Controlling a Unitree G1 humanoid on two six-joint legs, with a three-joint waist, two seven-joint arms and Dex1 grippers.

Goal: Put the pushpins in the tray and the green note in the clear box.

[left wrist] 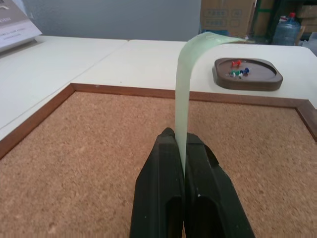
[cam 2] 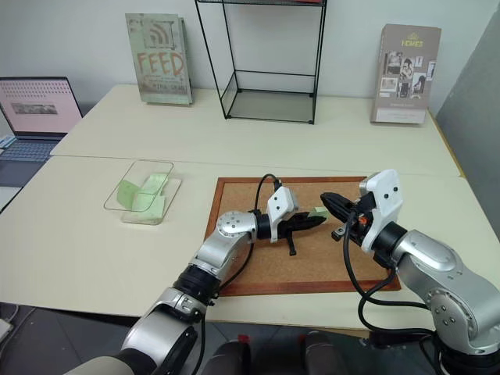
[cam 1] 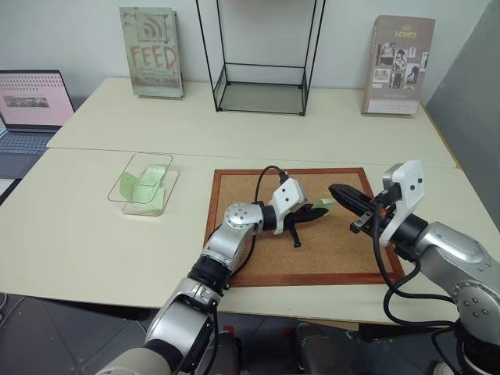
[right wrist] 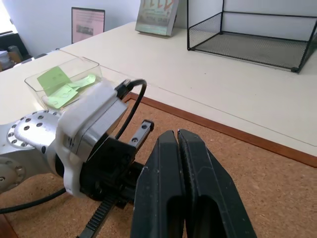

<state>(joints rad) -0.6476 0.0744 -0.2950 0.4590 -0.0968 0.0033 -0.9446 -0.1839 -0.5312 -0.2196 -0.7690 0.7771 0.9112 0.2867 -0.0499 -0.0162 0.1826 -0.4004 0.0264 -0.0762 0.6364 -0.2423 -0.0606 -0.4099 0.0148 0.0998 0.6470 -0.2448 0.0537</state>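
Above the middle of the cork board (cam 1: 258, 258), the left gripper (left wrist: 181, 148) is clamped on the green note (left wrist: 184, 94), lifted free of the cork so it can go to the clear box (cam 1: 144, 186) beyond the board's left edge, while the right gripper (right wrist: 177, 144) hangs closed and empty nearby.

Pale-green note (left wrist: 184, 99), brown speckled cork board (cam 1: 258, 234), dark-brown tray (left wrist: 247, 80).

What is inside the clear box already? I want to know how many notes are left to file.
The clear box holds a few pale green notes lying overlapped. Because they cover each other, an exact count is not possible, and anything beneath them is hidden.
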